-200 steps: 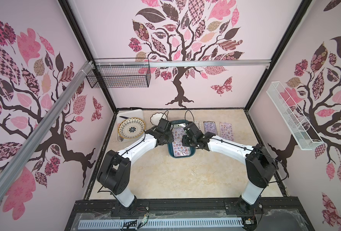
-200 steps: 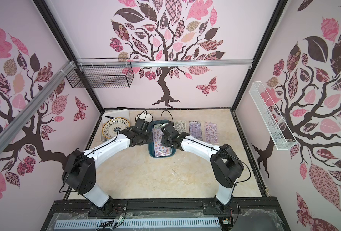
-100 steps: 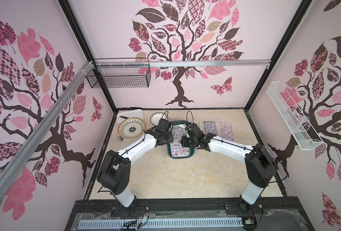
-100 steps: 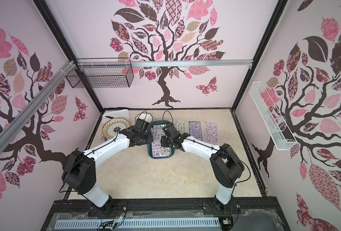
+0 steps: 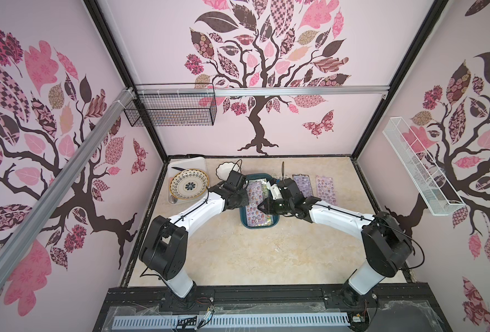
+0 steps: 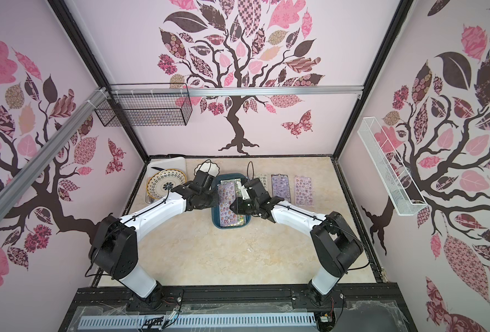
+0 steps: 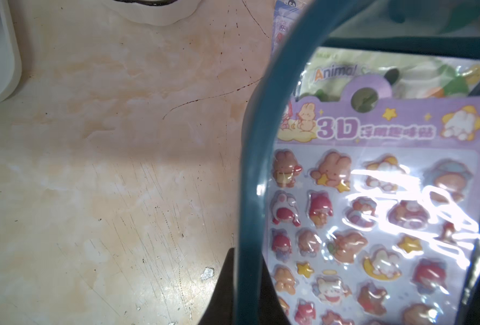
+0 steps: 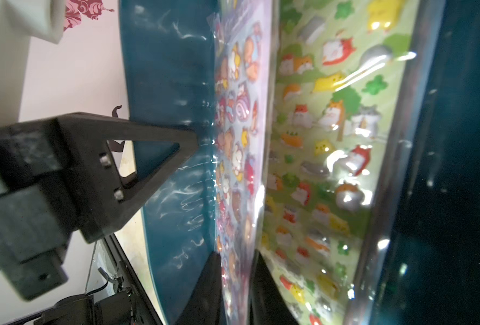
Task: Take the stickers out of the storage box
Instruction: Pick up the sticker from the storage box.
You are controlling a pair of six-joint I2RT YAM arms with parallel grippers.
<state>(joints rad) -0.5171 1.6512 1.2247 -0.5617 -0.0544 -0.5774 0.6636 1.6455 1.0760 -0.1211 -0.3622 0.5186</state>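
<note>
The dark teal storage box (image 5: 259,227) (image 6: 232,225) sits mid-table in both top views, holding stickers. A purple sheet (image 5: 254,198) (image 7: 374,211) lies uppermost, over a green animal sheet (image 7: 345,73) (image 8: 331,126). My left gripper (image 5: 242,201) (image 7: 247,284) is shut on the box's left rim (image 7: 250,168), one finger outside and one inside. My right gripper (image 5: 262,206) (image 8: 237,281) reaches into the box from the right. Its two fingers are pressed on either side of the purple sheet's (image 8: 239,140) raised edge. The left gripper's finger (image 8: 148,146) shows against the box wall (image 8: 171,70).
Three sticker sheets (image 5: 302,186) (image 5: 325,189) lie flat on the table right of the box. A white scalloped bowl (image 5: 225,169) stands behind the left gripper. A white tray (image 5: 200,161) with a patterned plate (image 5: 189,184) is at the back left.
My right gripper has stayed over the box and narrowed its jaws onto the purple sheet's edge. The left arm has stayed on the rim.
</note>
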